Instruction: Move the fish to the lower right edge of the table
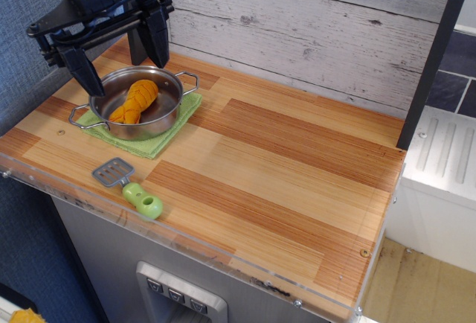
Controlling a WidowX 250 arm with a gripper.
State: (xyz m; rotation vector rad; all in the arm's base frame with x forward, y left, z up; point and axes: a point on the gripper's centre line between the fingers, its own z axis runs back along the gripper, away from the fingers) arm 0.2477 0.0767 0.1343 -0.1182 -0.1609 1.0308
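The orange-yellow plush fish (135, 101) lies inside a steel pan (162, 118) at the back left of the striped wooden table (282, 174). My black gripper (119, 59) hangs above the pan's far rim. Its two fingers are spread wide apart, one (83, 71) to the left and one (155, 40) to the right, with nothing between them. It does not touch the fish.
The pan stands on a green cloth mat (152, 143). A grey spatula with a green handle (130, 187) lies near the front left edge. A clear acrylic rim (223, 260) runs along the front. A white plank wall stands behind, a dark post (431, 62) at the right.
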